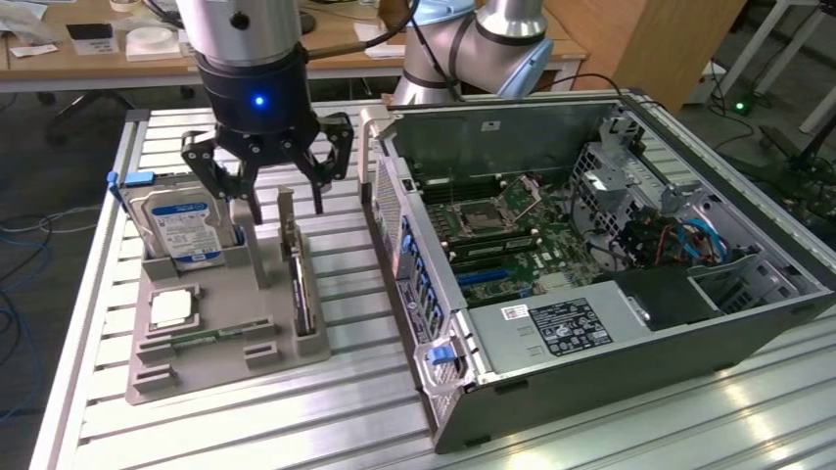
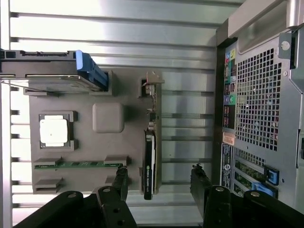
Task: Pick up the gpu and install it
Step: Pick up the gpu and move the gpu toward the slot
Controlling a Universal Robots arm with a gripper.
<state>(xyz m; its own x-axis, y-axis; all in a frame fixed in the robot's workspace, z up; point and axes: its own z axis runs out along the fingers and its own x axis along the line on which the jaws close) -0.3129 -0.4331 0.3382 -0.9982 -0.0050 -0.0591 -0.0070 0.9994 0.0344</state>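
The gpu point(image 1: 300, 284) point(image 2: 151, 142) is a thin dark card standing on edge in a slot of the grey holder tray point(image 1: 229, 343) point(image 2: 95, 147). My gripper point(image 1: 277, 208) point(image 2: 159, 179) hangs open above the tray. In the wrist view its two black fingers point(image 2: 120, 179) stand on either side of one end of the card, apart from it. Nothing is held. On the exterior view's right, the open computer case point(image 1: 653, 323) point(image 2: 259, 109) lies on its side, with its green motherboard point(image 1: 503, 257) exposed.
The tray also carries a silver hard drive point(image 1: 180, 227) point(image 2: 47, 71) with a blue clip, a square processor chip point(image 1: 170, 308) point(image 2: 53, 130) and a green memory stick point(image 2: 78, 165). All of it rests on a slatted aluminium table point(image 1: 340, 411). The case wall stands close beside the tray.
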